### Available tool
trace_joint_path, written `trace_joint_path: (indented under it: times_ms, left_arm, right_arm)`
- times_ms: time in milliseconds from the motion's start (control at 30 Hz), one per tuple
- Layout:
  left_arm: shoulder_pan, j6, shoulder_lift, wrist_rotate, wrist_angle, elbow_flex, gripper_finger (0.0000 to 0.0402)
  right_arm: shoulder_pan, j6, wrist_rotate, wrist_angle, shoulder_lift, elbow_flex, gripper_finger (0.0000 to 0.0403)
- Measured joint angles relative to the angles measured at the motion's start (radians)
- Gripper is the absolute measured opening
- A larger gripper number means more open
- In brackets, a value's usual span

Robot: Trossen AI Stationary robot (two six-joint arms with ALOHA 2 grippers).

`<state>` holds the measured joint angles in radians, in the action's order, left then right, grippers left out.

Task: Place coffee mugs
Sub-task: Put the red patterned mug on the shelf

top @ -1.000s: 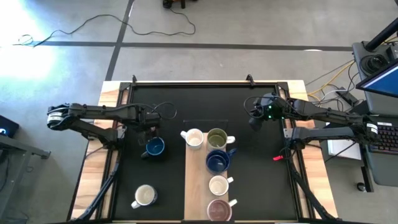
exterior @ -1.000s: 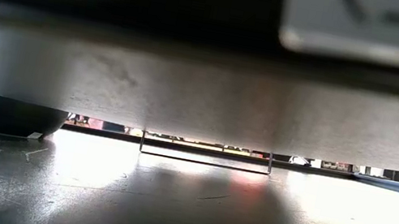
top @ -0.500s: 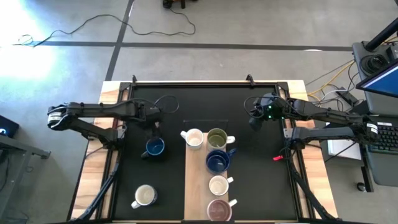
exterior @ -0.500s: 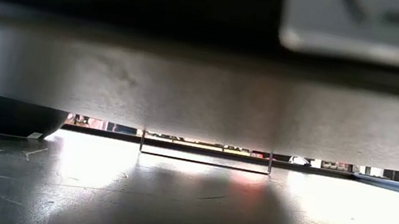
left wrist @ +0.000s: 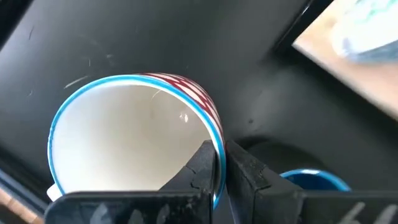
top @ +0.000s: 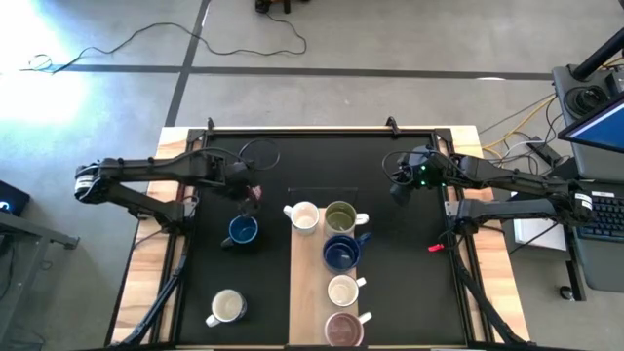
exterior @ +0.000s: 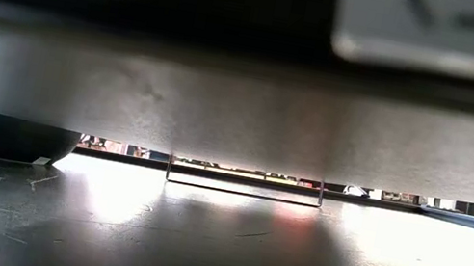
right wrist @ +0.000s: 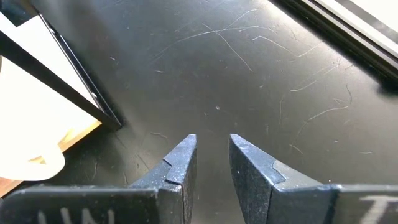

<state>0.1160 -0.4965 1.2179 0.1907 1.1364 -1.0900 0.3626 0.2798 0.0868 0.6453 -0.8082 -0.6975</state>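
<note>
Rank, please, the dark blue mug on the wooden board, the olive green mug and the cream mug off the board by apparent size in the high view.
1. Dark blue mug, widest rim.
2. Olive green mug and cream mug look alike; I cannot rank them.

A: How is the light from above?

B: Even daylight. A blown-out patch burns on the floor [top: 29, 39] at the far-left corner, and the black tabletop [top: 409, 283] stays matte with soft, faint shadows.

A: And the low camera?

B: Mostly blocked by a dark, blurred bar; beneath it the tabletop gleams with white glare.

A: The wrist cameras?

B: The left fingers [left wrist: 239, 171] are soft-focused, and past them a bright, blurred corner. Beside the right fingers [right wrist: 180, 163], scratches catch the light sharply.
</note>
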Motion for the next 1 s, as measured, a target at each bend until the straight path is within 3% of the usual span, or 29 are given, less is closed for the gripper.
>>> trace_joint_path:
  times_ms: [500, 767, 1000]
  left_arm:
    - [-0.25, -0.16, 0.033, 0.014, -0.037, -0.131, 0.0004]
    - [-0.447, -0.261, 0.195, 0.058, 0.048, -0.315, 0.0004]
    - [-0.527, -0.301, 0.374, 0.057, 0.109, -0.487, 0.0009]
  right_arm:
    - [0.0, 0.0, 0.0, 0.0, 0.0, 0.0, 0.0084]
    - [0.0, 0.0, 0.0, 0.0, 0.0, 0.0, 0.0084]
    - [0.0, 0.0, 0.0, 0.0, 0.0, 0.0, 0.0084]
